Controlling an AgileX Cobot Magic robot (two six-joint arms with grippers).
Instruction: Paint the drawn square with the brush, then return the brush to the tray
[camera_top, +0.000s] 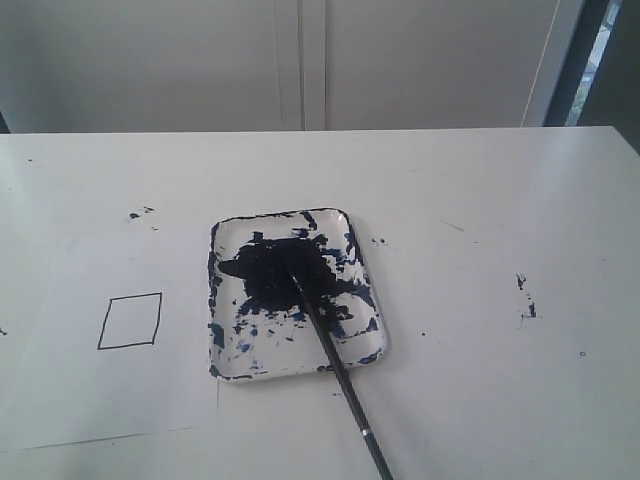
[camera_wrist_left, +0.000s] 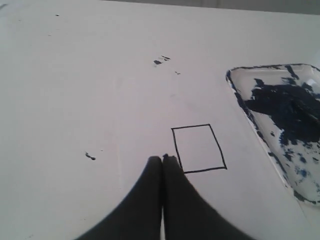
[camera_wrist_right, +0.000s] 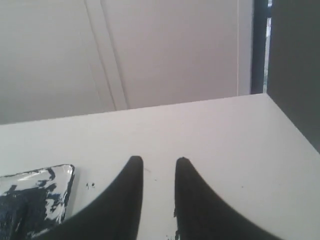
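Exterior: brush (camera_top: 341, 375) tip-down in paint-smeared tray (camera_top: 280, 368), handle over rim onto bench (camera_top: 500, 200); blank drawn square (camera_top: 130, 321) on paper (camera_top: 120, 400) alongside. Left wrist: left jaws clenched, empty, beside square. Right wrist: right jaws parted, empty, near tray.

One tray (camera_top: 290, 362), one brush (camera_top: 339, 378), one drawn square (camera_top: 131, 321), one sheet (camera_top: 90, 400)

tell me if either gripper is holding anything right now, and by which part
Nothing is held. The left gripper is shut on nothing and the right gripper is open and empty; the brush lies untouched, tip in the tray.
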